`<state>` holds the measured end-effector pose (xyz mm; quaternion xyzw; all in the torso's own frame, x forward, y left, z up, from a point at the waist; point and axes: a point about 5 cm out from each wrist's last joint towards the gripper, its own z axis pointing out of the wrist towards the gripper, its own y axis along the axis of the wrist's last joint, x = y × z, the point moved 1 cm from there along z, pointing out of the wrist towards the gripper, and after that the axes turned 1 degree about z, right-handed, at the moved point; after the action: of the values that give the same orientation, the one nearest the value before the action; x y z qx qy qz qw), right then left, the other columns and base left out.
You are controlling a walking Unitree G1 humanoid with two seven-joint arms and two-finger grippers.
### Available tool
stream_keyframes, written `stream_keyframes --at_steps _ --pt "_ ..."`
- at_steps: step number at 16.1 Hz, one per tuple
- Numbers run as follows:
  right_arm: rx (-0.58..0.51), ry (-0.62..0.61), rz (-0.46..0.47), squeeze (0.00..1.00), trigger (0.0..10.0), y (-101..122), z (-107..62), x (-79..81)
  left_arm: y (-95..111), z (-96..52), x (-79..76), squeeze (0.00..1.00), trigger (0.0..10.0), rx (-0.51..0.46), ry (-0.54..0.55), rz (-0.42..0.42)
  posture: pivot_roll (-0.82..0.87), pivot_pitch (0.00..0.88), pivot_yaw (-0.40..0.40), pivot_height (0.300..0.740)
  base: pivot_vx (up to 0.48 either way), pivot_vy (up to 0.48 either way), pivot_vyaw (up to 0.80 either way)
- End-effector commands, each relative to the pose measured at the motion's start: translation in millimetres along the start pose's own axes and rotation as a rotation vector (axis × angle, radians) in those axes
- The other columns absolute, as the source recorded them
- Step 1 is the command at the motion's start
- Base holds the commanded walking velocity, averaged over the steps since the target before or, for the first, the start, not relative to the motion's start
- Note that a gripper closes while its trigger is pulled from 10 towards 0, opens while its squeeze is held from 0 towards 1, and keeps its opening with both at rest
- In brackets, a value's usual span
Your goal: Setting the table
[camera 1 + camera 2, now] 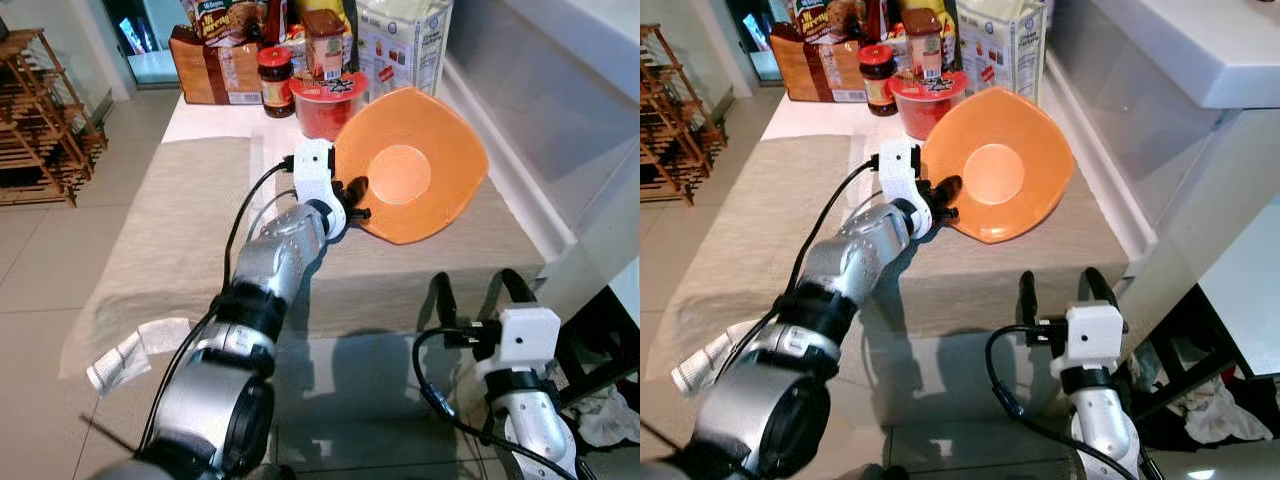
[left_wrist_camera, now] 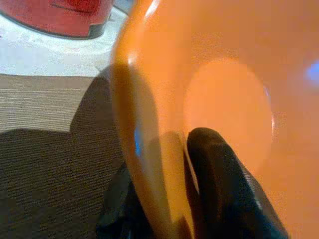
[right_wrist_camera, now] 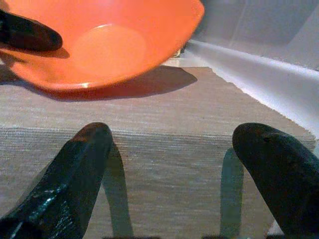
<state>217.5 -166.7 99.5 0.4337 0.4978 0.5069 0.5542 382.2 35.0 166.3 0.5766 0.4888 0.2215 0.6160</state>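
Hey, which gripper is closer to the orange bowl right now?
Left. The left gripper is clamped on the rim of the orange bowl, holding it tilted; the right gripper hangs open off the table's near edge.

The left arm stretches forward, its left claw (image 1: 352, 198) pinched on the rim of an orange bowl (image 1: 415, 175), one finger inside. The right claw (image 1: 1060, 290) hangs lower and nearer, fingers spread wide.

Home dining corner — groceries (image 1: 300, 45) crowd the table (image 1: 190, 200).
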Motion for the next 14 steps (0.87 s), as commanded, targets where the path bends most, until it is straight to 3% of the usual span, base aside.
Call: stream_keyframes --at_steps 1,3,5,9,10,11,14 --pt "0.010 0.015 0.000 0.00 10.0 -1.9 0.2 2.0 -4.8 -4.9 10.7 0.00 0.0 0.025 0.035 0.006 -0.17 0.007 0.069 0.736 0.000 0.000 0.00" --pt "0.011 0.021 0.000 0.00 10.0 -3.0 1.0 2.2 -0.2 -13.4 23.9 0.00 0.0 -0.001 0.075 -0.048 -0.15 0.001 0.065 0.736 0.000 0.000 0.00" --pt "0.012 0.024 -0.001 0.00 10.0 -4.0 1.4 2.1 8.4 -24.9 36.4 0.00 0.0 -0.050 0.112 -0.044 -0.15 0.001 0.064 0.736 0.000 0.000 0.00" --pt "0.014 0.027 0.001 0.00 10.0 -5.1 2.3 1.9 28.5 -51.6 55.2 0.00 0.0 -0.181 0.183 0.175 -0.14 0.004 0.062 0.736 0.000 0.000 0.00" --pt "0.013 0.031 0.003 0.00 10.0 -5.5 2.9 1.8 29.9 -67.2 58.2 0.00 0.0 -0.241 0.200 0.384 -0.13 0.005 0.058 0.736 0.000 0.000 0.00" --pt "0.012 0.033 0.003 0.00 10.0 -5.5 3.2 1.6 29.4 -74.2 58.1 0.00 0.0 -0.275 0.206 0.450 -0.13 0.006 0.057 0.736 0.000 0.000 0.00" --pt "0.007 0.032 0.007 0.00 10.0 -4.8 4.6 0.2 28.0 -97.2 60.7 0.00 0.0 -0.358 0.257 0.480 -0.12 0.003 0.049 0.736 0.000 0.000 0.00"
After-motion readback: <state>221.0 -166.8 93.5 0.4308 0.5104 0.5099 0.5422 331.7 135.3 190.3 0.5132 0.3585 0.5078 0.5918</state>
